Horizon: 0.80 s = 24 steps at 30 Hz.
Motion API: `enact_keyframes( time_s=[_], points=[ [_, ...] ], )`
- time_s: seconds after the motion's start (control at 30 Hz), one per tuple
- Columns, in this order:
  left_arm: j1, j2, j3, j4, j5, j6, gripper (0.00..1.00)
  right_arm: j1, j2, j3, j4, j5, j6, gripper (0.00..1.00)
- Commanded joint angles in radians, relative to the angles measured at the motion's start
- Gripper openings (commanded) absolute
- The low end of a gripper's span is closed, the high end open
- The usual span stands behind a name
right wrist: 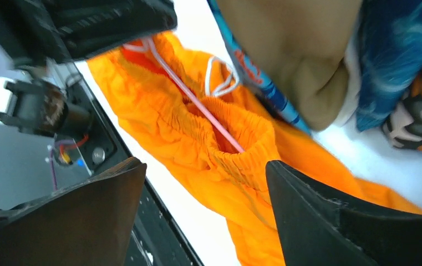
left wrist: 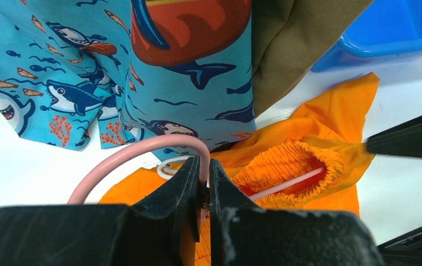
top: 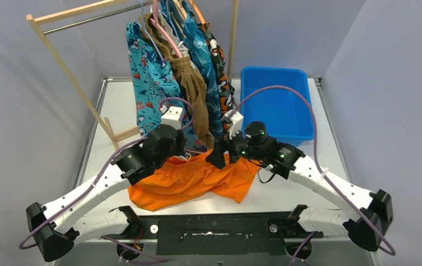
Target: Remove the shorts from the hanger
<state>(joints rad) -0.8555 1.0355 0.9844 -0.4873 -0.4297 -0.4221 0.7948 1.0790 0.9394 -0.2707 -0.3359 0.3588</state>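
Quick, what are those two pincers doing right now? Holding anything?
Left pincer: closed on the pink hanger.
Right pincer: open, holding nothing, over the orange shorts.

Left arm point(top: 86, 191) stretched forward and inward from near-left base, elbow low, wrist raised at centre. Left hand point(left wrist: 204, 166) pinched tight on pink hanger point(left wrist: 136, 152), its fingers point(left wrist: 169, 194) almost touching. Right arm point(top: 330, 185) stretched in from near-right base, wrist turned toward left arm. Right hand point(right wrist: 203, 166) spread wide, its fingers point(right wrist: 330, 221) well apart, tips angled down, near left wrist.
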Motion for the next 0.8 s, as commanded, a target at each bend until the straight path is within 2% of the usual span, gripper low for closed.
enact_keyframes(
  time_s=[0.0, 0.07, 0.23, 0.33, 0.4, 0.53, 0.6, 0.67, 0.77],
  points=[
    [-0.002, -0.006, 0.072, 0.065, 0.033, -0.040, 0.00, 0.029, 0.078, 0.071, -0.097, 0.027, -0.069, 0.78],
    [-0.002, -0.018, 0.066, 0.063, 0.033, -0.048, 0.00, 0.029, 0.093, 0.071, -0.119, 0.095, -0.062, 0.70],
    [-0.002, -0.037, 0.069, 0.012, -0.010, -0.068, 0.00, 0.029, 0.090, 0.073, -0.158, 0.168, -0.062, 0.61],
    [-0.005, -0.023, 0.103, -0.023, -0.006, -0.067, 0.00, 0.029, 0.104, 0.069, -0.140, 0.157, -0.065, 0.55],
    [-0.004, -0.021, 0.108, -0.024, 0.018, -0.070, 0.00, 0.029, 0.125, 0.087, -0.131, 0.130, -0.070, 0.47],
    [-0.004, -0.031, 0.092, -0.004, 0.028, -0.073, 0.00, 0.029, 0.156, 0.087, -0.057, 0.090, -0.061, 0.43],
    [-0.005, -0.038, 0.081, -0.001, 0.015, -0.075, 0.00, 0.028, 0.166, 0.095, -0.047, 0.085, -0.070, 0.23],
    [-0.004, -0.044, 0.079, -0.016, -0.002, -0.078, 0.00, 0.019, 0.165, 0.100, -0.057, 0.114, -0.063, 0.08],
    [-0.005, -0.053, 0.086, -0.048, -0.032, -0.076, 0.00, -0.002, 0.154, 0.089, -0.090, 0.142, -0.058, 0.05]
  ],
)
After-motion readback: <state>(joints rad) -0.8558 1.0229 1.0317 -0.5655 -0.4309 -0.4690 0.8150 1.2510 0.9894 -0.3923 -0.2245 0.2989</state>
